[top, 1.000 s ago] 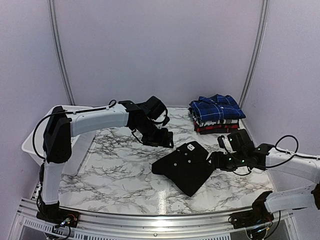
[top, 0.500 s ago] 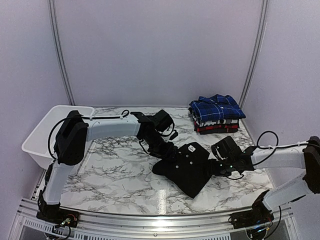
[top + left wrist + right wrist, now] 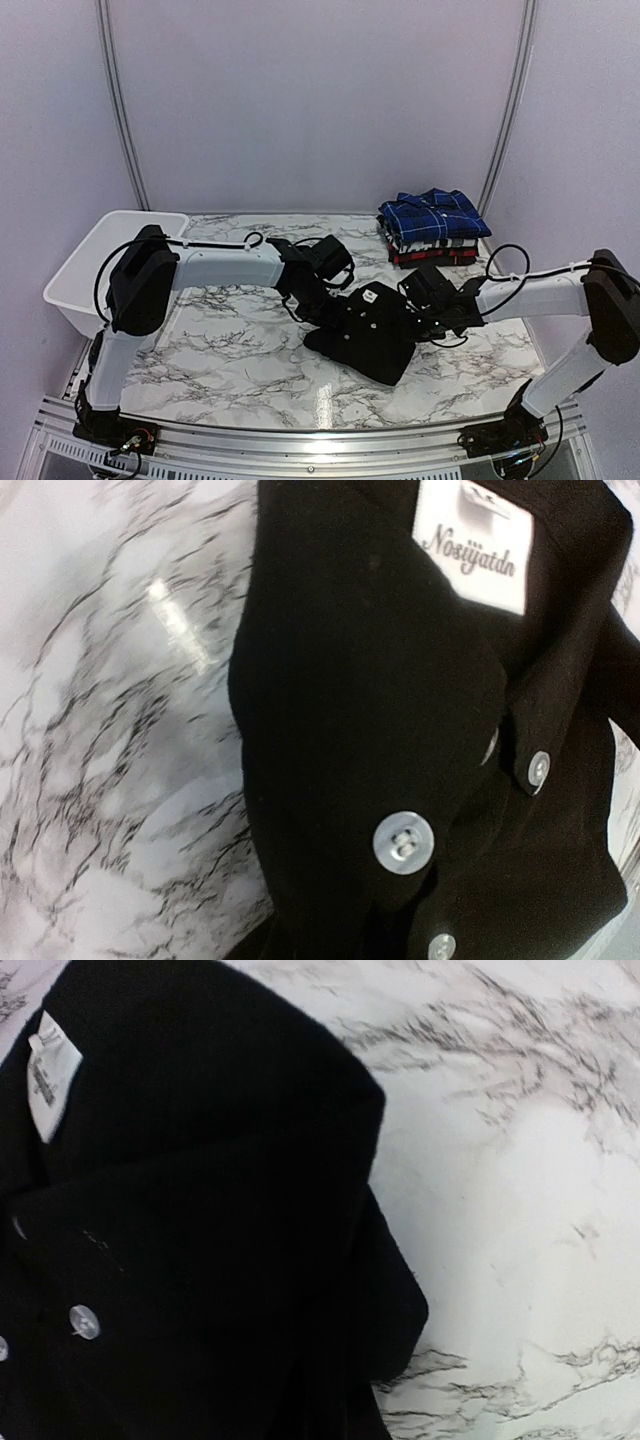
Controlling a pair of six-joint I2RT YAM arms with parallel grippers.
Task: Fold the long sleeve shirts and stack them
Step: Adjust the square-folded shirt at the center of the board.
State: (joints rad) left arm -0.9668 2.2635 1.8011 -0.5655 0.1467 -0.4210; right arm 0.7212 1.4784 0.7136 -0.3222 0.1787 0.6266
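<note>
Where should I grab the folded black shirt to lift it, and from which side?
Pinch the black shirt at its two folded side edges near the collar end, coming in low from left and right at once. It lies flat, folded in layers, collar up, so a one-sided lift would probably unfold it. The left gripper and right gripper sit at those edges.

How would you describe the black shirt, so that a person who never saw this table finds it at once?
Look at the marble-patterned table; near its middle lies one folded black shirt. The other shirts, a stack at the far right corner, are all plaid, while this one is plain black with pale buttons and a white collar label.
</note>
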